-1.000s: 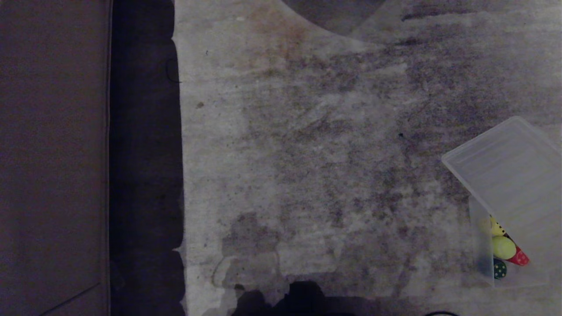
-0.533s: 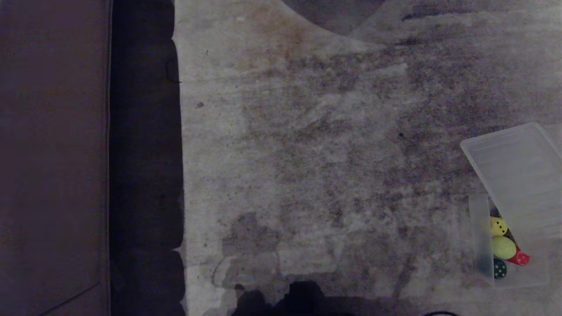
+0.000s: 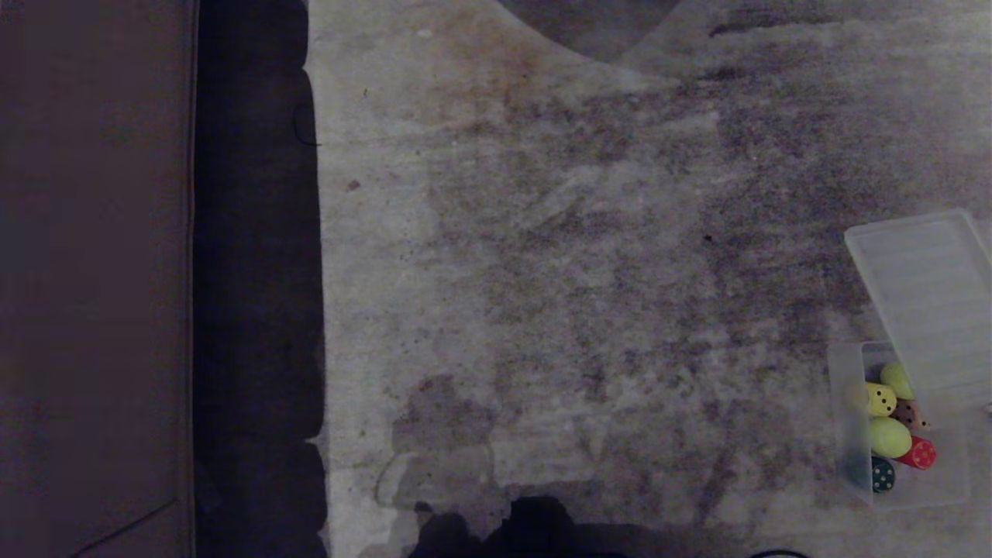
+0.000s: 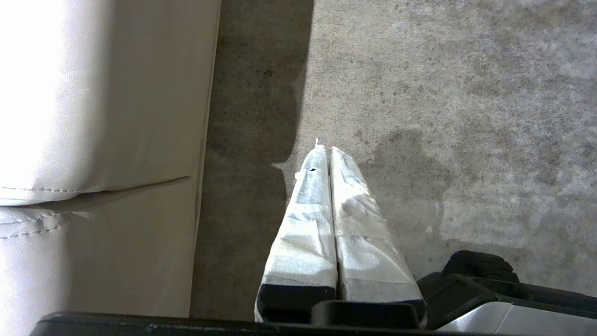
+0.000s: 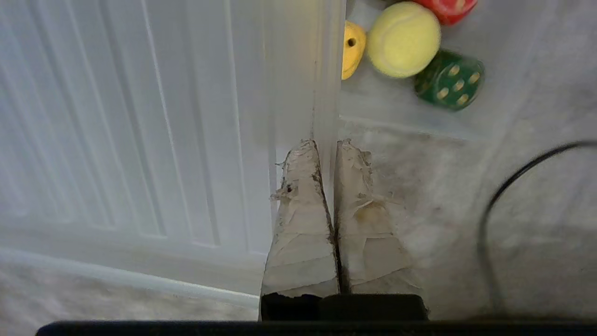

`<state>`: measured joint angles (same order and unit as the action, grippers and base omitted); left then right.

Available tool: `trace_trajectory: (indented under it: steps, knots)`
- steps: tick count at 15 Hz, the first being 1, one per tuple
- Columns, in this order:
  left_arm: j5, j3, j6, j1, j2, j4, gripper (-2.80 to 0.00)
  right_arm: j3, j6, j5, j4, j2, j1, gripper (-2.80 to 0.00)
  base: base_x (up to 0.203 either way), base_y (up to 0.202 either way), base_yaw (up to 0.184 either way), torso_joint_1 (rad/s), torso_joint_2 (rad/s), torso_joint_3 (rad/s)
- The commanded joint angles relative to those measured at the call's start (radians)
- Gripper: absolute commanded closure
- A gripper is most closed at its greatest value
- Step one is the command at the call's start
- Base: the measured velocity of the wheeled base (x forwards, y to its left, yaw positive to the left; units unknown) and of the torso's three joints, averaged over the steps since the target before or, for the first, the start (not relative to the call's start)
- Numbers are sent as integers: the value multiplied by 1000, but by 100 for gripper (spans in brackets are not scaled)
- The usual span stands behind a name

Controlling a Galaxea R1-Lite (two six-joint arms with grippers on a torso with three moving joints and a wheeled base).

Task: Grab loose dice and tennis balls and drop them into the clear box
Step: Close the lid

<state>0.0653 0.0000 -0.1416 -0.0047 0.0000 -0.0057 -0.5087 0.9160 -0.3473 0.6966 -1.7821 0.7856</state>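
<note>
The clear box (image 3: 849, 418) sits on the carpet at the lower right. Inside lie a yellow die (image 3: 880, 400), a tan die (image 3: 908, 415), a red die (image 3: 921, 454), a dark green die (image 3: 882, 474) and two tennis balls (image 3: 889, 436) (image 3: 897, 378). A ribbed translucent lid (image 3: 926, 294) hangs tilted over the box's far part. My right gripper (image 5: 325, 144) is shut on that lid's rim (image 5: 322, 93); beyond it I see a tennis ball (image 5: 403, 39) and the green die (image 5: 448, 80). My left gripper (image 4: 325, 149) is shut and empty over the carpet.
A sofa (image 3: 93, 271) runs along the left side, with a dark shadowed strip beside it. A black cable (image 5: 489, 224) loops over the carpet near the box. Part of my base (image 4: 489, 289) shows beside the left gripper.
The lid has swung to the right and turned more upright, uncovering more of the box. A second tennis ball and the tan die now show. The left arm has stayed still.
</note>
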Motion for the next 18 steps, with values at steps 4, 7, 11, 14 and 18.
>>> trace_trajectory:
  steps: [4,7,11,14,18]
  knots:
    - [1,2,-1,0,2,0,0,-78,-130,-29,12,-171,79,0,0,0,0,0,0,0]
    - [1,2,-1,0,2,0,0,-97,-174,-33,21,-277,91,0,0,0,0,0,0,0]
    - [1,2,-1,0,1,0,0,-103,-185,-36,79,-416,124,0,0,0,0,0,0,0]
    - [1,2,-1,0,2,0,0,-100,-186,-39,93,-491,141,0,0,0,0,0,0,0]
    - [1,2,-1,0,1,0,0,-118,-180,-41,113,-551,156,0,0,0,0,0,0,0]
